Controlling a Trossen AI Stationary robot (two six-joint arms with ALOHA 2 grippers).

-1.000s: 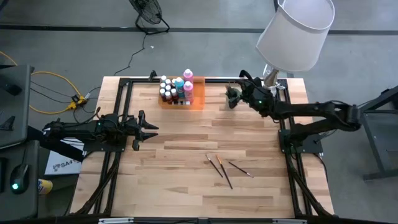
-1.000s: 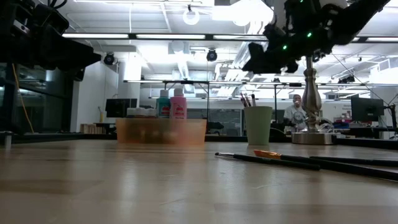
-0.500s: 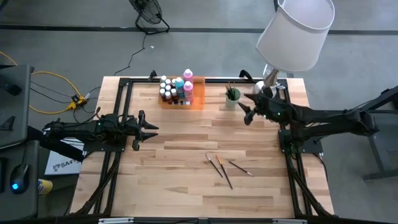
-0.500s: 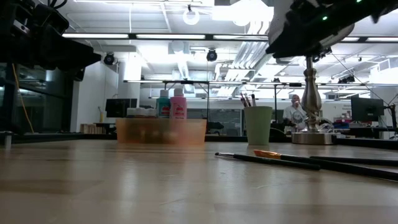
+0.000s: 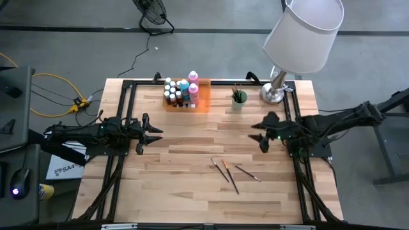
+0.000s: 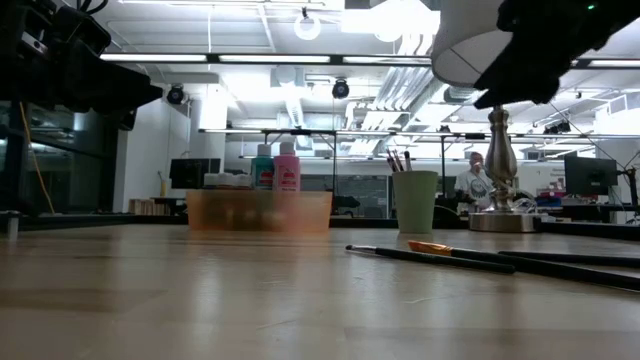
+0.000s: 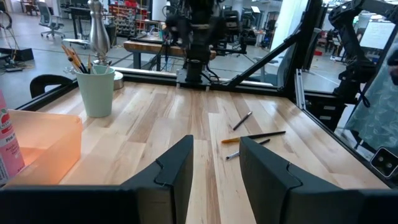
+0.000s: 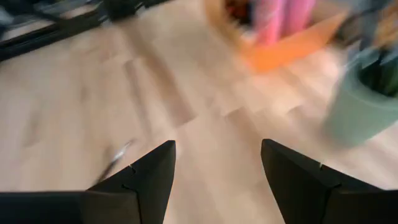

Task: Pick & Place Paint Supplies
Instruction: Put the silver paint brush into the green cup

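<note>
Overhead, the right gripper (image 5: 262, 133) has drawn back from the pale green cup (image 5: 238, 99) toward mid-table, jaws apart and empty; three paintbrushes (image 5: 228, 173) lie on the wood just ahead of it. The left gripper (image 5: 152, 132) has not moved, jaws partly apart, empty. Bottles (image 5: 181, 91) stand in the orange tray (image 5: 203, 102).

Low down, brushes (image 6: 392, 159) show standing in the cup (image 6: 414, 200).

From the left wrist, loose brushes (image 7: 252, 136) lie beyond its fingers (image 7: 175, 169).

From the right wrist, cup (image 8: 362, 99) and tray (image 8: 291, 43) sit beyond the spread jaws.
</note>
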